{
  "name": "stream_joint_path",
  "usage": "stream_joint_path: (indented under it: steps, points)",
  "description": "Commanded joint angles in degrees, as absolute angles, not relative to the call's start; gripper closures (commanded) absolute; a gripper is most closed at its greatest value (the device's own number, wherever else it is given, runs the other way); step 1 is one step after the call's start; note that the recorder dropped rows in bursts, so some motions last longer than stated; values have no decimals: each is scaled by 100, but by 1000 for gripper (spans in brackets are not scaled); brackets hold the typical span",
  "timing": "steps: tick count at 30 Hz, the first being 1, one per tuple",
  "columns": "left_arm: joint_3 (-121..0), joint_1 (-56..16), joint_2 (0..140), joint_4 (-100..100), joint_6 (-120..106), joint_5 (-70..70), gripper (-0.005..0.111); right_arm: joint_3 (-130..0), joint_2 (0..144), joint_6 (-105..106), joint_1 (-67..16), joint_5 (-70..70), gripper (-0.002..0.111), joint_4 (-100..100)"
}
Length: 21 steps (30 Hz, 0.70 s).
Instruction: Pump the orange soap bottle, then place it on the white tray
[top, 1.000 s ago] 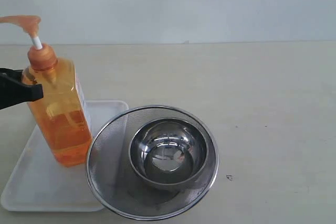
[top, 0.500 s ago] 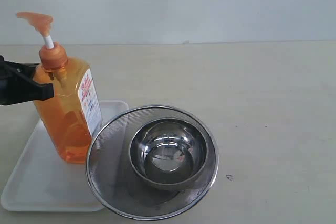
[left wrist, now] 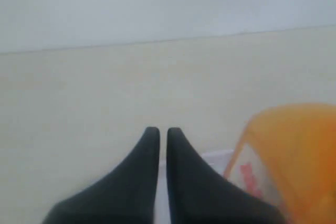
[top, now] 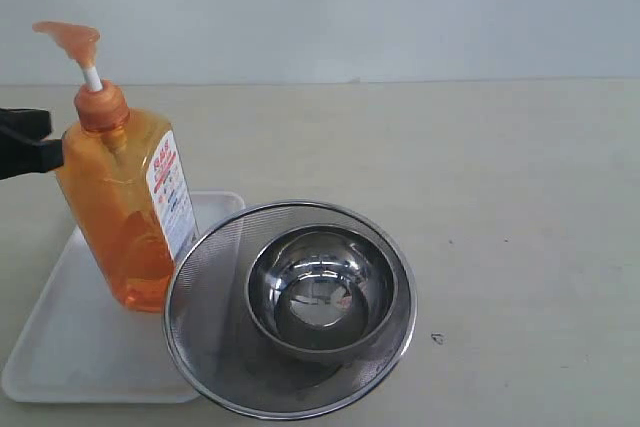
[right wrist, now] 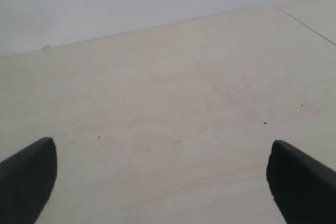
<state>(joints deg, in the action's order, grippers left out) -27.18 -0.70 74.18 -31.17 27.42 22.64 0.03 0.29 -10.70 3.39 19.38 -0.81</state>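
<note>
Left jaws closed beside orange soap bottle [top: 120,212].

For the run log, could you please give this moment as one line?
bottle: standing on tray | left gripper: shut, empty, beside bottle | right gripper: open, empty
</note>
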Motion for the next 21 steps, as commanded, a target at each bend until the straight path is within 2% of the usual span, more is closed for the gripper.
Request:
stream_joint_path:
  steps: [1, 11, 21]
  points:
    - [-2445, 108, 6595, -2729, 2904, 2014, 102, 0, 0, -1058, 370, 1912, 3, -74]
    - [-1798, 108, 4151, -945, 3323, 1049, 102, 0, 0, -1058, 370, 1912, 3, -74]
    - [-1309, 65, 1305, -946, 3858, 579, 102, 0, 0, -1058, 370, 1912, 3, -74]
